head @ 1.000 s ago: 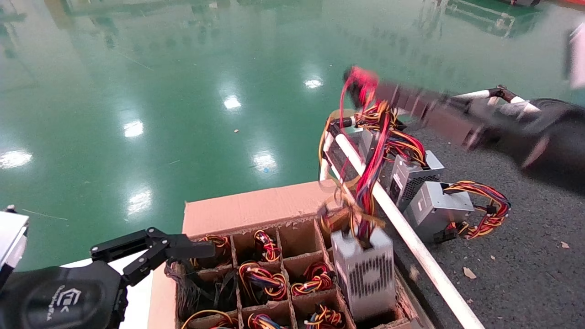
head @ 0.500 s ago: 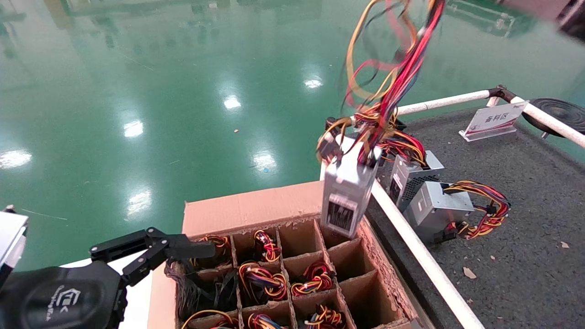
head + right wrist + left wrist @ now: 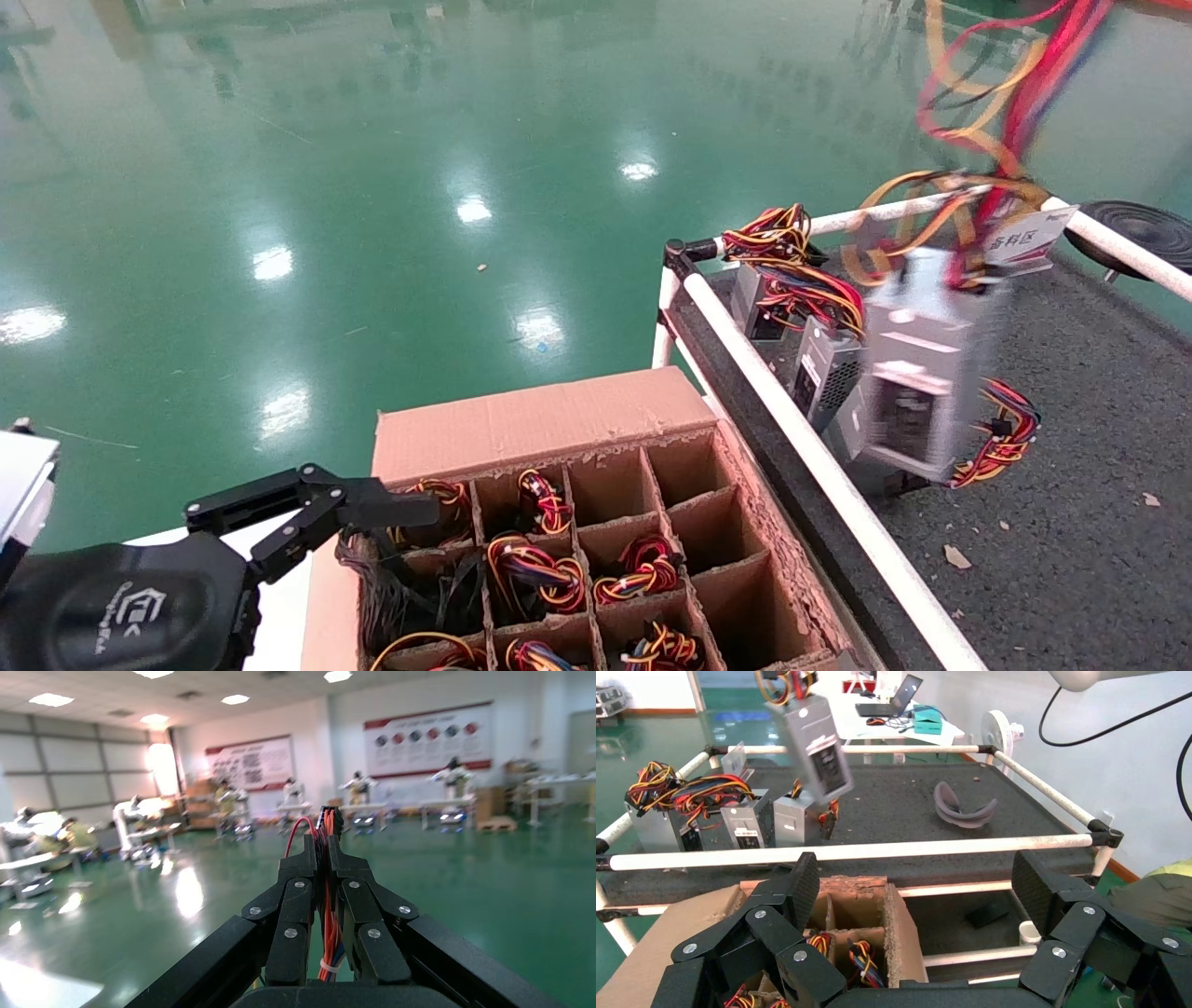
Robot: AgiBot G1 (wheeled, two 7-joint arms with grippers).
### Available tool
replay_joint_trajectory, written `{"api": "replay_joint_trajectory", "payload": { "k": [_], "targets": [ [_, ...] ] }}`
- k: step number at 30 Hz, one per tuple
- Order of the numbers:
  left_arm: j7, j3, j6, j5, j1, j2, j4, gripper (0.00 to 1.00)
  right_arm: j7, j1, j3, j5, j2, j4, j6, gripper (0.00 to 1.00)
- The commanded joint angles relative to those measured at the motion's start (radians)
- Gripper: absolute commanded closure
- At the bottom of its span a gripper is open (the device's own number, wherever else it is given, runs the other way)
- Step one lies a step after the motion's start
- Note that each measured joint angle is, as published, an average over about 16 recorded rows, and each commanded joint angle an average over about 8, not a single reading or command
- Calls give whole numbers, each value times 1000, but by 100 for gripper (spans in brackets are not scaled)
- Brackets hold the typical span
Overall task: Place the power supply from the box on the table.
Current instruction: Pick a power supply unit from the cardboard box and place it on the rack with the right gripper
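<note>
The right claw [image 3: 320, 855] pinches the wires [image 3: 325, 903]. The power supply [image 3: 917, 373] hangs over the tabletop [image 3: 1071, 485]. The left claw [image 3: 912, 896] is wide by the box [image 3: 521, 424].

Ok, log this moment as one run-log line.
right gripper: shut on wires | power supply: dangling over table | left gripper: open, by box

"备料区" on white sign [image 3: 1022, 240]

Four power supplies [image 3: 917, 373]: one hanging, three on table [image 3: 1071, 522]; one box [image 3: 521, 424].
</note>
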Motion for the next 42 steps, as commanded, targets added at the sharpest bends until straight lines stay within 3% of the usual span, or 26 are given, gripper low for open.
{"api": "replay_joint_trajectory", "payload": {
  "k": [1, 8, 18, 29, 42],
  "targets": [
    [0, 0, 0, 0, 0, 0, 0, 0, -12, 10, 9, 2, 5, -27, 4, 100],
    [0, 0, 0, 0, 0, 0, 0, 0, -101, 126, -18, -65, -35, -182, -4, 100],
    [0, 0, 0, 0, 0, 0, 0, 0, -235, 321, -87, -195, -134, -499, 24, 100],
    [0, 1, 0, 0, 0, 0, 0, 0, -387, 473, -121, -285, -266, -803, 268, 100],
    [0, 1, 0, -1, 0, 0, 0, 0, -539, 495, -148, -336, -356, -939, 475, 100]
  ]
}}
